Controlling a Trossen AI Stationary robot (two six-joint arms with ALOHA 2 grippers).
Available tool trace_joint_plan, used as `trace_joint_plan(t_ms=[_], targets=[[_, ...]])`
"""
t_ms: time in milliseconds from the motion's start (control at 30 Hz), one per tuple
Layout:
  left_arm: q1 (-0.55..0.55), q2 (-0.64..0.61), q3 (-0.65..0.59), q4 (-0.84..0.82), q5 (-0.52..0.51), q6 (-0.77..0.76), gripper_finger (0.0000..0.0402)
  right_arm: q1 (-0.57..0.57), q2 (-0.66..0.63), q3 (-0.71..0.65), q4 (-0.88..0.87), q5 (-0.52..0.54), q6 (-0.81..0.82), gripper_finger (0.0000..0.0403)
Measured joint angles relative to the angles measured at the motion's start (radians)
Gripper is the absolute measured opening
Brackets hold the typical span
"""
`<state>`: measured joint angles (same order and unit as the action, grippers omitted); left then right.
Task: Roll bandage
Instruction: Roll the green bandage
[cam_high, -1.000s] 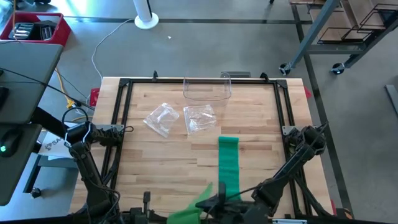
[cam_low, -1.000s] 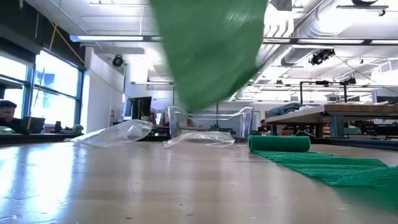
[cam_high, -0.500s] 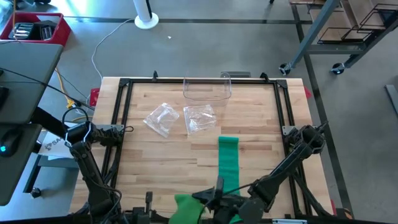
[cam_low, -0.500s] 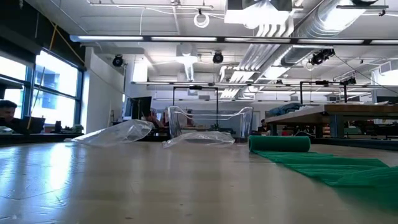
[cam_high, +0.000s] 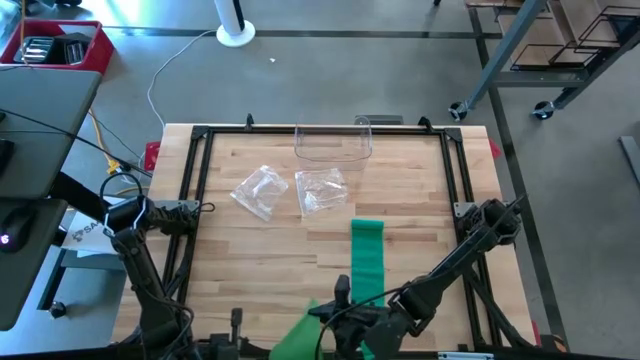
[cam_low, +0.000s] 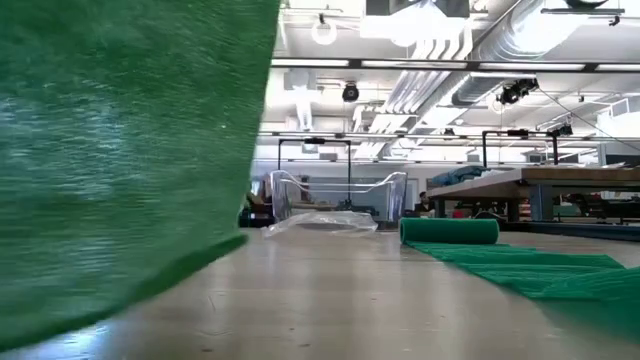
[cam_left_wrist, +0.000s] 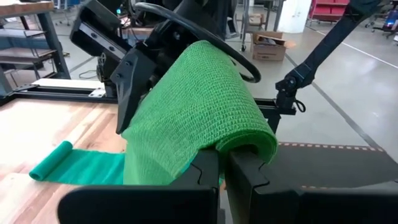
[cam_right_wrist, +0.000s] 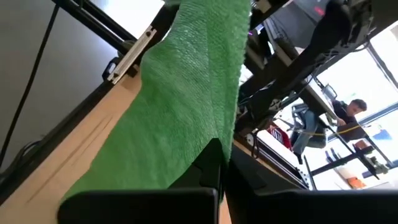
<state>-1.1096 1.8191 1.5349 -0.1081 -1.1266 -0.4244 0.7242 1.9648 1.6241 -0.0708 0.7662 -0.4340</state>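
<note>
A green bandage (cam_high: 367, 255) lies as a long strip on the wooden table, right of centre. Its rolled far end (cam_low: 450, 230) rests on the tabletop. A second, lighter green bandage is lifted off the table at the near edge and fills the left of the low view as loose cloth (cam_low: 120, 160). My left gripper (cam_left_wrist: 222, 163) and my right gripper (cam_right_wrist: 222, 163) are both shut on this second bandage, close together. The right gripper (cam_high: 340, 300) reaches in from the table's right side. The left gripper's fingers are hidden under cloth in the high view. My left gripper pinches the lifted bandage between its two fingers, and a fold of the cloth (cam_left_wrist: 242, 134) drapes over the fingertips. The cloth hangs slack, clear of the table. My right gripper pinches the same lifted bandage by its edge (cam_right_wrist: 214, 134) between its two fingers. From there the cloth spreads away as a broad, slack sheet above the table's near edge.
Two crumpled clear plastic bags (cam_high: 260, 190) (cam_high: 322, 190) lie left of the strip's far end. A clear plastic container (cam_high: 333, 143) stands at the far edge. Black frame rails (cam_high: 190, 200) run along the table's sides.
My right gripper has shifted a little toward the table's left and far side and has rolled its wrist. The lifted bandage has swung with it: it rose out of the low view, then came down close in front of that camera on the left.
</note>
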Motion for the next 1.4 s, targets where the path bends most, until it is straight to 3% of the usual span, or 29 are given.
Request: trace_joint_plan(t_ms=[367,700,833,1233,1400], targets=[[-0.013,0.000,0.000,0.001,-0.040,0.022,0.0001,0.033,0.000,0.000,0.008,-0.001,0.141,0.0010],[-0.013,0.000,0.000,-0.055,-0.039,0.036,0.0001,0.043,-0.015,0.000,0.037,-0.042,0.206,0.0141],[-0.013,0.000,0.000,-0.120,-0.037,0.034,0.0001,0.066,-0.054,0.000,0.029,-0.036,0.237,0.0171],[-0.009,0.000,0.000,-0.184,-0.022,0.034,0.0001,0.099,-0.087,0.000,0.075,-0.045,0.165,0.0176],[-0.001,0.000,0.000,-0.183,-0.011,0.034,0.0001,0.068,-0.086,0.000,0.075,-0.131,0.165,0.0176]])
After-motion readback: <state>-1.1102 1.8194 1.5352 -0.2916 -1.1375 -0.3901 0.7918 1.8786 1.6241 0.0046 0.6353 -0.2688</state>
